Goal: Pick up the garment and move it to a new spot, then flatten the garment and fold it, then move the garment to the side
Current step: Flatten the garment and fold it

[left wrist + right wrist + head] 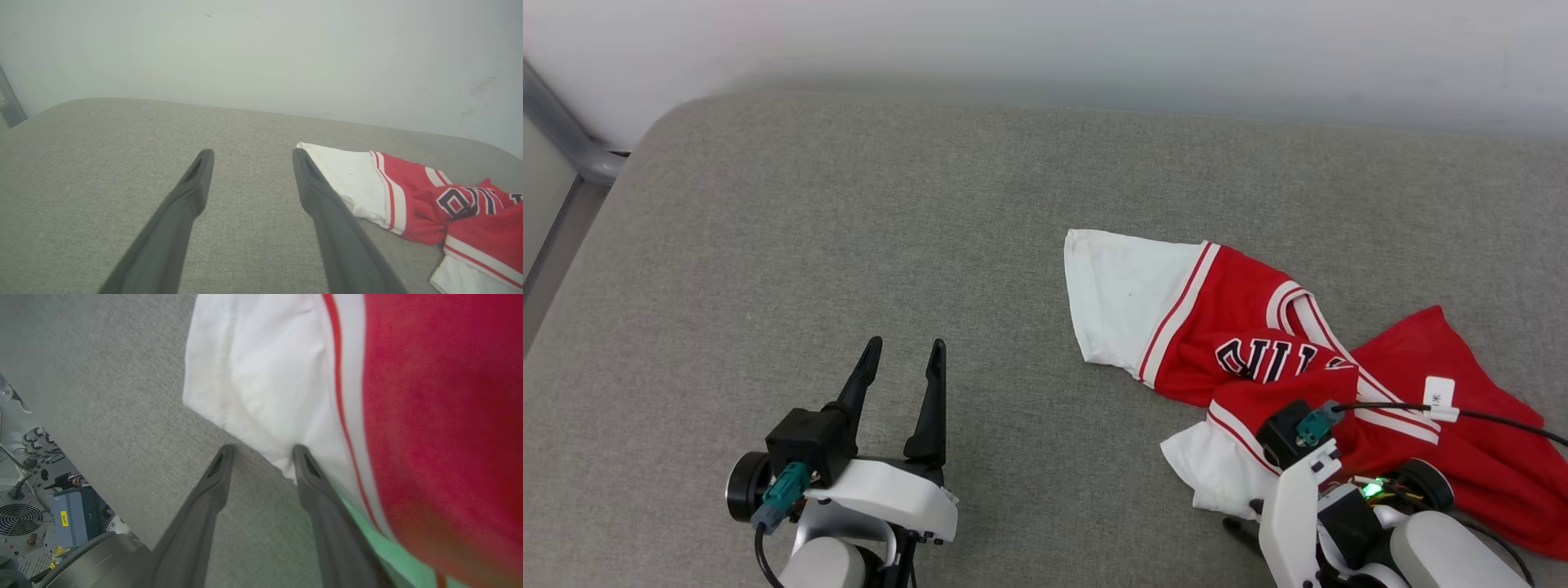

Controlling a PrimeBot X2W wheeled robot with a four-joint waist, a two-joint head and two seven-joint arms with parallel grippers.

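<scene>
The garment [1241, 327] lies crumpled on the right of the grey cushion: red body, black white-outlined letters partly folded under, one white sleeve [1127, 294] spread to the left, another white sleeve [1217, 474] bunched at the near edge. My right gripper [261, 451] is open, fingers pointing down at that near sleeve [261, 375], tips at its edge; the red body [441, 396] is to its right. My left gripper [907, 347] is open and empty, hovering over bare cushion left of the garment [408, 196]. In the left wrist view the left gripper [252, 154] holds nothing.
The grey cushion [849, 204] ends at a white wall [1045, 41] behind and a metal frame [572, 139] at far left. My right arm's black cable with a white tag [1437, 396] crosses the garment. The robot's base electronics [41, 514] sit below the cushion edge.
</scene>
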